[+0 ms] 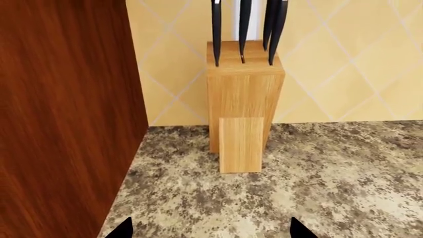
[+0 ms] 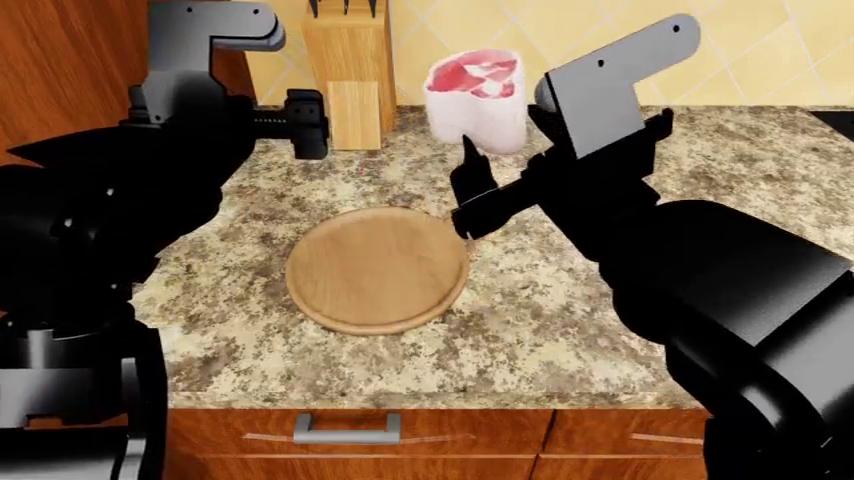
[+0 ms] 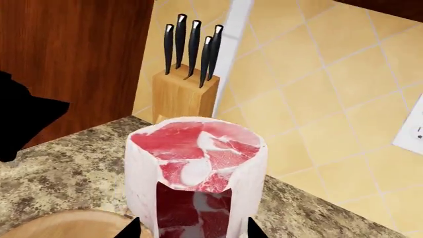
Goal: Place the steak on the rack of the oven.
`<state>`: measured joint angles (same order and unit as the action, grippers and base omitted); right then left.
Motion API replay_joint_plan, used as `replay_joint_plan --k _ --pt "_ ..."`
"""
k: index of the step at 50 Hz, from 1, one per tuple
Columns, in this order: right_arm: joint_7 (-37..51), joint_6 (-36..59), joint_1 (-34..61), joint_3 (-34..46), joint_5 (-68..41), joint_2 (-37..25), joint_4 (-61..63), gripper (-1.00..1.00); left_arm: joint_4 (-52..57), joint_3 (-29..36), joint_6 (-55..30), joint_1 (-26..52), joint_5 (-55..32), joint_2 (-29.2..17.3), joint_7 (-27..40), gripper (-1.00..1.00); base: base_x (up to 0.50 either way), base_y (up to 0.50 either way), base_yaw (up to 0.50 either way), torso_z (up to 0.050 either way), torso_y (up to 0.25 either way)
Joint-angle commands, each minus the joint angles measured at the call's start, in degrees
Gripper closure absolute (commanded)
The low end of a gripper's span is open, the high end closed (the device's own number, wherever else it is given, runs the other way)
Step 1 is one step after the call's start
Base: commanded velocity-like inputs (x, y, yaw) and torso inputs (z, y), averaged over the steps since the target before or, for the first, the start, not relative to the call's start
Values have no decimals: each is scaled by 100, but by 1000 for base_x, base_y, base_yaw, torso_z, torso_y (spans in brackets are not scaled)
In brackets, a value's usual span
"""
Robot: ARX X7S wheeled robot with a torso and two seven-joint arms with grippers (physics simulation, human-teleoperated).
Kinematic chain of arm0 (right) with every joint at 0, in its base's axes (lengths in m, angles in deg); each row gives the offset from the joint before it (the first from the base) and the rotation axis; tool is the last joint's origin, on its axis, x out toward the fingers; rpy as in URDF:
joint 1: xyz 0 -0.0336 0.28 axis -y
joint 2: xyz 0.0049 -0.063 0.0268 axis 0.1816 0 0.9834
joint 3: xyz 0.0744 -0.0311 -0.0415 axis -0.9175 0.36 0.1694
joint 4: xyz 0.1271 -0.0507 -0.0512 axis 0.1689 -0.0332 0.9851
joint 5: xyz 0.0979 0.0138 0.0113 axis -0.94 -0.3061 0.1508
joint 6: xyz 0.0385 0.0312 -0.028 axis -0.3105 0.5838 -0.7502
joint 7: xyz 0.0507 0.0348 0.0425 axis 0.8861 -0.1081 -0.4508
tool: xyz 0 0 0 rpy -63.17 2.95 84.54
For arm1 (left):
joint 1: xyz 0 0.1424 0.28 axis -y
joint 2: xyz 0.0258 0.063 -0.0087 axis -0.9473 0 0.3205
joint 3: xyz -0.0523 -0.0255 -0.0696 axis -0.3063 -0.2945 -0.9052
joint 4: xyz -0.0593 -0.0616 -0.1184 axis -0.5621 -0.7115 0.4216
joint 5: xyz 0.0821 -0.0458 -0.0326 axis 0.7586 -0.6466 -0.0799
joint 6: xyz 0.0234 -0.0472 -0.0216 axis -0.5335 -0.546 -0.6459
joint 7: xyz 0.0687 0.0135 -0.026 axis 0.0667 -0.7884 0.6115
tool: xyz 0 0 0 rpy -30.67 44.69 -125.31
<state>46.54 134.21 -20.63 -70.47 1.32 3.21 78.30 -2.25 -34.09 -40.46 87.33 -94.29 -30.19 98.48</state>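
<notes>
**A:** Where is it?

**B:** Above the speckled granite tabletop [image 2: 561, 330], beyond the round flat wooden board [image 2: 378, 270], your right gripper holds the thick red-topped, pale-sided steak [image 2: 477, 85], upright near the tiled wall. The tall wooden knife block [image 2: 350, 70] sits beside it, apart. No oven or rack shows.

**A:** And your jaws?

**B:** Your right gripper [image 3: 191, 229] has its jaws closed on the steak. Keep them closed and carry it to the oven rack. Your left gripper [image 1: 210, 229], jaws apart and empty, faces the knife block.
</notes>
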Motion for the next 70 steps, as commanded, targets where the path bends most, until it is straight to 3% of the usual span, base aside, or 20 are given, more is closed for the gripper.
replay_joint_plan --k 1,70 --pt "131 239 102 -360 40 -134 131 100 153 -105 -130 36 -93 -18 74 -100 0 0 0 0 0" --pt "789 332 85 -1300 194 -525 -114 100 544 -54 -198 -102 -371 -84 196 -100 0 0 0 0 0"
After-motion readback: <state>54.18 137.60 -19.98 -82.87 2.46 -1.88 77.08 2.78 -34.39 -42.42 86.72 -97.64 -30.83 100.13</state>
